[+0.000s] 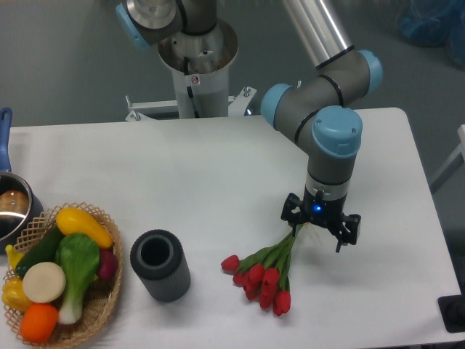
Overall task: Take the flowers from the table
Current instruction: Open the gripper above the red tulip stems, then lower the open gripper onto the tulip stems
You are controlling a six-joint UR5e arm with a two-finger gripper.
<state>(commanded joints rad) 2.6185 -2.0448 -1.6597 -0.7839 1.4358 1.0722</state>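
A small bunch of red tulip buds on green stems [265, 273] lies on the large white rectangular tabletop with rounded corners [218, 174], near its front edge and right of centre. The red heads fan out toward the lower left; the stems run up and to the right, their ends under the black two-finger gripper [320, 225] of the grey-and-blue robot arm [330, 102]. The gripper points straight down over the stem ends — its fingers are wide apart, not closed on the stems.

Left of the flowers stands a dark grey ribbed cylindrical cup [160, 265], open at the top. Further left, at the table's front corner, sits a wicker basket [109, 291] of colourful toy vegetables. Behind the basket, at the left edge — a metal pot with a blue handle [11, 207], partly cut off.
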